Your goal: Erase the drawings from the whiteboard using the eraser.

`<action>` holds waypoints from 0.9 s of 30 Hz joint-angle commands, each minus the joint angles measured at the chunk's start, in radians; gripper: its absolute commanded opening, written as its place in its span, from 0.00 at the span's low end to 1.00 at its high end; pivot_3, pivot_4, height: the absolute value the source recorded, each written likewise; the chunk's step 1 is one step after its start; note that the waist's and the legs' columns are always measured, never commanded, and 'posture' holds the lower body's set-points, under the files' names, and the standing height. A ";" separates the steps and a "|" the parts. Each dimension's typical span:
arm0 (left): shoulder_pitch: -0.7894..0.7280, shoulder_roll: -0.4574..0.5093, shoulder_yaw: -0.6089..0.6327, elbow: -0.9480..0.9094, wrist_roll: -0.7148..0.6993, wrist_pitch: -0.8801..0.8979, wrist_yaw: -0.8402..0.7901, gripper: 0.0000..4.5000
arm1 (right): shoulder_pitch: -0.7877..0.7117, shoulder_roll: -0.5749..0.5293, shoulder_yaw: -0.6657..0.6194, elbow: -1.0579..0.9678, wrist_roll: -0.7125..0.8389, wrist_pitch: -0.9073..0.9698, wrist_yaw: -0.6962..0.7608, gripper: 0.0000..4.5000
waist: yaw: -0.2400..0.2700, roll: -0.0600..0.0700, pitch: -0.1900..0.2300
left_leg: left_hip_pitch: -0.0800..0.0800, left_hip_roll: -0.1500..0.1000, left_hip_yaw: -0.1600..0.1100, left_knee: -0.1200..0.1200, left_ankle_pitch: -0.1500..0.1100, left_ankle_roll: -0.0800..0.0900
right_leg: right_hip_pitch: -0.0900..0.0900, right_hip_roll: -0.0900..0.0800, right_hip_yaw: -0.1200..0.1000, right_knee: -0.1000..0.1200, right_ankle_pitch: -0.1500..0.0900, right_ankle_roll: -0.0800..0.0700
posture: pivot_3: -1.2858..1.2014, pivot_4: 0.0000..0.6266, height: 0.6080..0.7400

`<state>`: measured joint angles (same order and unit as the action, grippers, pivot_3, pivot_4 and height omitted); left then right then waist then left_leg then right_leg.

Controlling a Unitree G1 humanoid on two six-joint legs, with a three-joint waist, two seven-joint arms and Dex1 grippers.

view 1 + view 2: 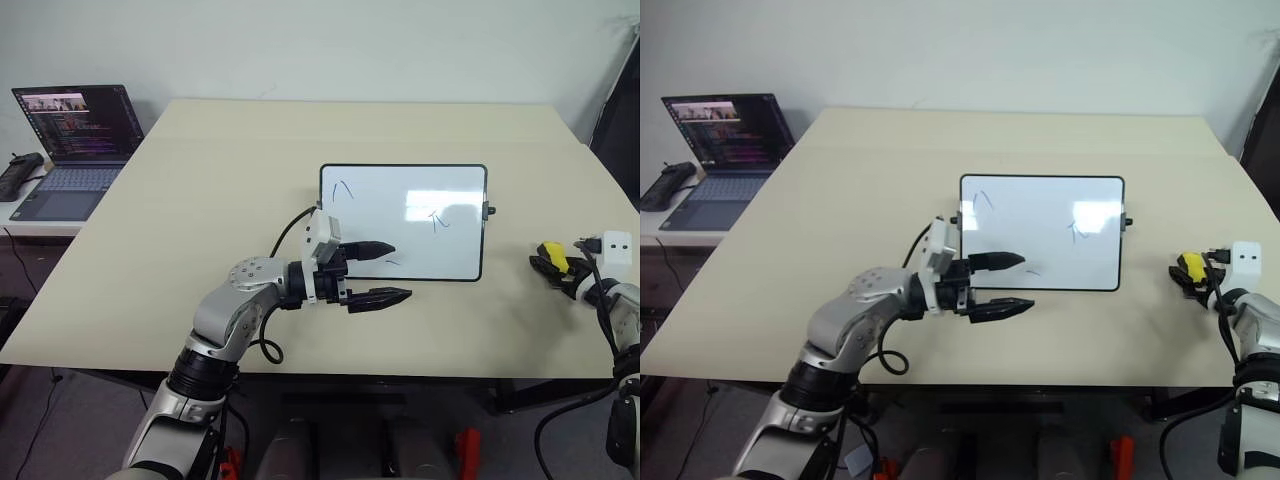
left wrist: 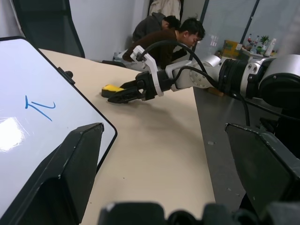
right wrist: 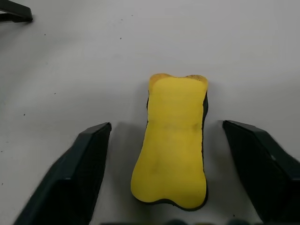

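Currently at the pickup stage, judged from layout. Eraser (image 3: 172,140) lying flat on bench (image 1: 200,200), off the whiteboard's (image 1: 400,240) right short side, well apart from its frame. Right gripper (image 3: 166,173) lowered around eraser, one finger on each long side, gaps showing on both sides, not yet touching: spread wide, nothing held. Placement reads as a straddle for a pinch across the narrow width.

Left gripper (image 1: 380,272) parked level at whiteboard's near-left corner, fingers wide apart and empty, one over the white surface, one over bare bench past the near edge. Likely staged to steady the board against sliding once wiping starts; a guess only.

Whiteboard flat on bench, long side across, centre-right.

Counts:
- eraser: one
- whiteboard: one
- drawings: three visible, blue; one near far-left corner (image 1: 343,189), one right of centre (image 1: 438,219), one faint stroke by the near edge beside the left fingers (image 1: 1032,269)
- laptop (image 1: 75,140): one, open, on a side table at left
- people seated in background, left wrist view: two
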<state>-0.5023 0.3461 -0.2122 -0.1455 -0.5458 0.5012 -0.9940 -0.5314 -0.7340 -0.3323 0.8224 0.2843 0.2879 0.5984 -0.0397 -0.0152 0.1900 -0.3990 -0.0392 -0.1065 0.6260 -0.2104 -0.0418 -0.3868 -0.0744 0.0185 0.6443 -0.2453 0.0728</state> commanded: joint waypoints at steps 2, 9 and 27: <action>0.001 -0.006 -0.004 -0.033 -0.001 -0.002 -0.002 1.00 | -0.001 -0.014 -0.019 -0.011 -0.002 -0.019 -0.016 0.56 | 0.000 0.000 0.000 | 0.000 0.000 0.000 0.000 0.000 0.000 | 0.000 0.000 0.000 0.000 0.000 0.000 | 0.52 0.24 1.00; 0.002 -0.006 -0.003 -0.032 0.001 -0.003 -0.001 1.00 | 0.035 0.014 -0.062 -0.053 0.038 -0.016 -0.057 0.26 | 0.002 0.000 0.000 | 0.000 0.000 0.000 0.000 0.000 0.000 | 0.000 0.000 0.000 0.000 0.000 0.000 | 0.52 0.24 1.00; 0.055 0.207 0.203 0.039 0.006 -0.032 -0.012 1.00 | 0.066 -0.087 -0.029 -1.106 0.506 0.349 0.155 0.26 | -0.008 0.006 0.004 | 0.000 0.002 -0.002 -0.001 0.000 0.000 | -0.001 0.001 -0.002 0.001 -0.003 0.003 | 0.52 0.24 1.00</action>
<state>-0.4531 0.5362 -0.0477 -0.1193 -0.5458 0.4906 -0.9983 -0.4220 -0.8209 -0.4321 -0.2057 0.7606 0.6097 0.7462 -0.0481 -0.0093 0.1936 -0.3986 -0.0369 -0.1080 0.6260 -0.2106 -0.0418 -0.3875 -0.0729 0.0173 0.6452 -0.2476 0.0757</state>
